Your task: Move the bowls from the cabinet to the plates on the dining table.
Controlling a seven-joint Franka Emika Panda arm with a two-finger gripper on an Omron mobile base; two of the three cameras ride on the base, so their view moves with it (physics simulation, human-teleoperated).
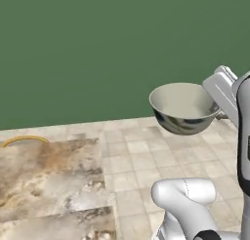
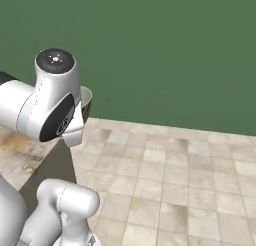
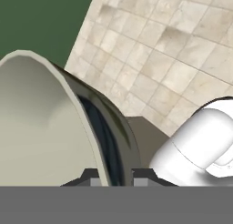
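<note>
Nearest, the gripper [image 3: 111, 181] pinched the rim of the grey-white bowl [image 1: 182, 109] between narrow jaws, one finger inside the wall and one outside. The bowl was empty and hung upright in the air above the tiled floor [image 1: 146, 156], beside the dining table [image 1: 49, 180]. Beyond stood a green wall [image 1: 97, 49].

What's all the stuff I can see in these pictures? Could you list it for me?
Bowl: one, glossy grey-white, held up in the air above the tiled floor, rim clamped by the tool.
Dining table: one, mottled beige-brown stone top, at the lower left of the left base view.
Stool: one yellow curved edge showing beyond the table.
Floor: beige tiles.
Wall: dark green, behind everything.
Tool: one, dark tips pinching the bowl's wall.
</note>
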